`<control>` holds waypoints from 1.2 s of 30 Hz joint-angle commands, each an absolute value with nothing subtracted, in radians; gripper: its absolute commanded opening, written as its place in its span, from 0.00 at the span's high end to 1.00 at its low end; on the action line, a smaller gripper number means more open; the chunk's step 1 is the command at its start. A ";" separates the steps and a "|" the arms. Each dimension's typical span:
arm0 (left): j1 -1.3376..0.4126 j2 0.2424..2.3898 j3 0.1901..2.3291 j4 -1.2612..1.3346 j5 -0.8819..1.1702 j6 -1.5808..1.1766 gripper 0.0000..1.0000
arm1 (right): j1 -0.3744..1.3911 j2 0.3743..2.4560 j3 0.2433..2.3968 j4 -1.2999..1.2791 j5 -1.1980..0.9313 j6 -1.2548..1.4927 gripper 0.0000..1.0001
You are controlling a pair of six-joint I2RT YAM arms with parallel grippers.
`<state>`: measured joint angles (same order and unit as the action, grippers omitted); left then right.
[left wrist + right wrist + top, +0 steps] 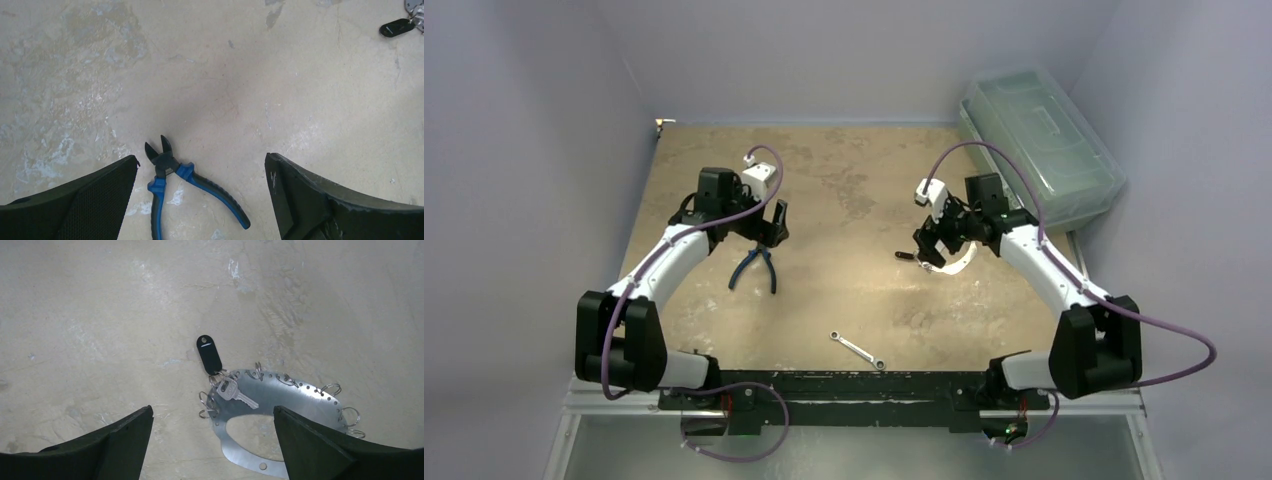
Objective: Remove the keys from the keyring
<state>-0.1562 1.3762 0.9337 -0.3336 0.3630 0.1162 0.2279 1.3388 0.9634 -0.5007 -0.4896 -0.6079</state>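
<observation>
Right gripper (212,414), jaws wide, hovered above the flat silvery oval metal keyring (300,401) with a small silver key (234,391) on its rim; broad fingers (325,450) could shove it away ungrasped.

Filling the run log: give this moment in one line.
left gripper: open, above pliers | right gripper: open, above keyring | keys: on keyring
</observation>
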 commanded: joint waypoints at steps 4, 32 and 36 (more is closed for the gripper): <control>-0.179 1.408 0.975 -0.244 0.453 0.105 0.01 | 0.228 1.454 1.041 -0.527 -0.465 -0.691 0.16; -0.198 1.460 0.981 -0.216 0.608 0.135 0.01 | 0.265 1.793 1.178 -0.554 -0.477 -1.056 0.55; -0.198 1.463 0.984 -0.219 0.616 0.136 0.01 | 0.277 1.818 1.183 -0.570 -0.486 -1.082 0.55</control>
<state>-0.1925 1.4620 0.9527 -0.2497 0.5766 0.1169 0.2607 1.8046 1.1637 -0.5674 -0.4629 -1.0321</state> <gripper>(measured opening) 0.987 0.455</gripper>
